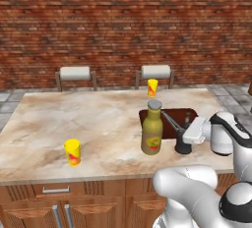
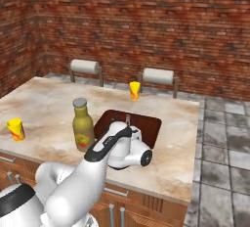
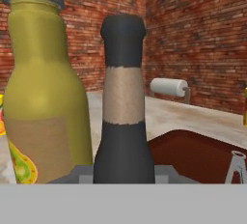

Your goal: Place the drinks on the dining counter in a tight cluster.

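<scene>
Right up close in the hand view is the black bottle (image 3: pixel 123 121), standing upright with the claw (image 3: pixel 123 177) clamped on its lower body; the fingertips are mostly hidden behind it, just grey bits poking out on each side. It's got a tan band round the neck with no writing I can make out. From the left base view the claw (image 1: pixel 183 141) sits over the bottle (image 1: pixel 183 147), so you see little more than its dark base on the counter (image 1: pixel 88 119), at the front edge of the sink (image 1: pixel 170 124). In the right base view the arm blocks the bottle completely. Just beside it, apart I think though the gap is hard to judge, stands the olive bottle (image 1: pixel 152 128), upright with a grey cap and a red-yellow label; the label's print is too blurry to read, and in the hand view its bottom is hidden by the gripper. Behind the black bottle the dark red-brown sink has a faucet (image 1: pixel 170 122) sticking up. One yellow cup (image 1: pixel 72 152) with red marks sits well off toward the front left of the counter, another cup (image 1: pixel 152 88) is at the far edge. Beyond that edge two chair backs (image 1: pixel 76 73) show in front of a brick wall (image 1: pixel 123 25).
</scene>
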